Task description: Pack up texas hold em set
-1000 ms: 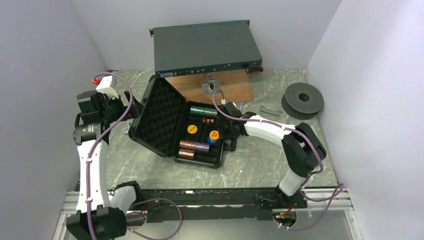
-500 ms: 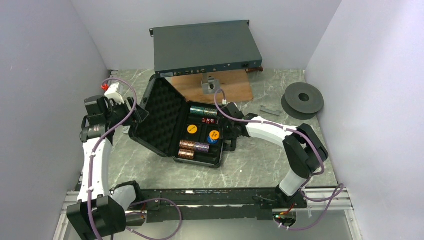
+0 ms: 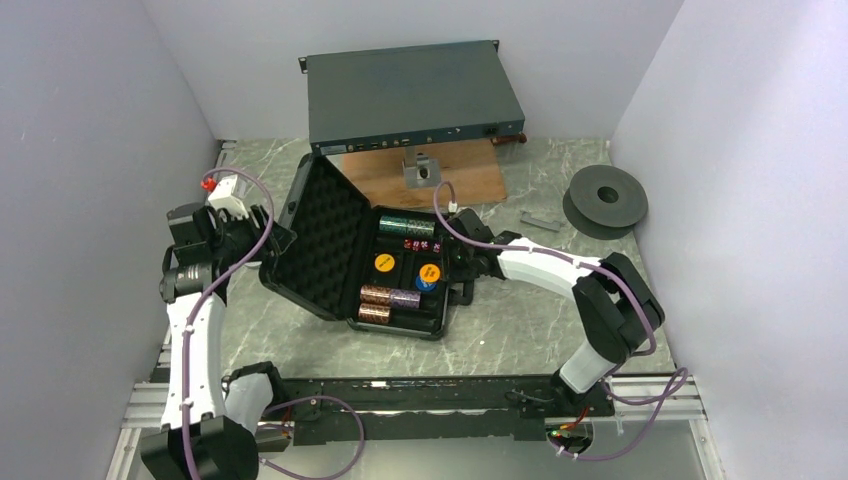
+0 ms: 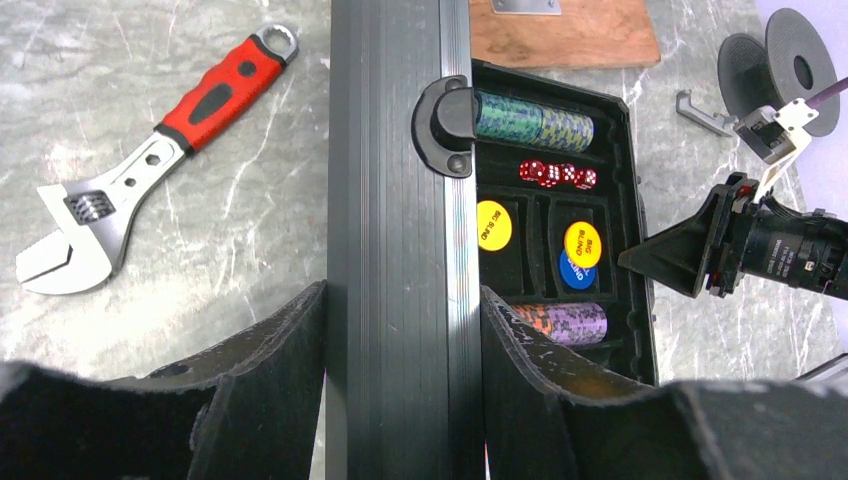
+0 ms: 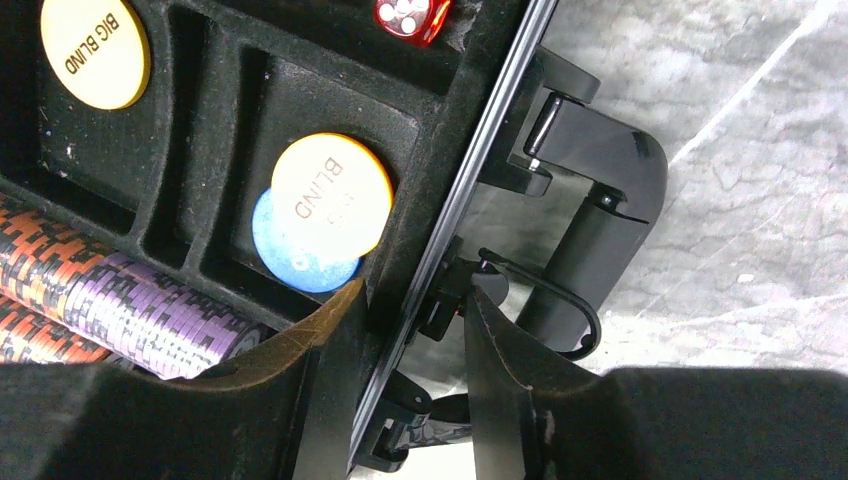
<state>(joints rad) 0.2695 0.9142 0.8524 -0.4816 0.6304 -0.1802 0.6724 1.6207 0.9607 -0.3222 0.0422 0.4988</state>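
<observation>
The small black case (image 3: 404, 327) is seen open near the middle of the bench (image 3: 520, 320), with its foam-lined lid (image 3: 320, 245) raised on the left side. Several things are lodged in the compartments of the case. A green chip stack (image 4: 533, 118) is at the far end, with red dice (image 4: 556, 174) just beside it. Nearer are a yellow disc (image 4: 493, 224) and a second yellow disc (image 4: 583, 244) overlapping a blue disc (image 4: 573, 274). Purple and orange chip stacks (image 4: 560, 322) are at the near end. The lid's ribbed rim is gripped by the left tool (image 4: 403, 292), with one finger laid against each face. The right tool (image 5: 412, 295) is set narrowly astride the case's right wall beside the handle (image 5: 610, 180), one finger inside and one outside. Whether the wall is pinched cannot be told. A red-handled wrench (image 4: 150, 165) is laid on the bench at the lid's outer side.
</observation>
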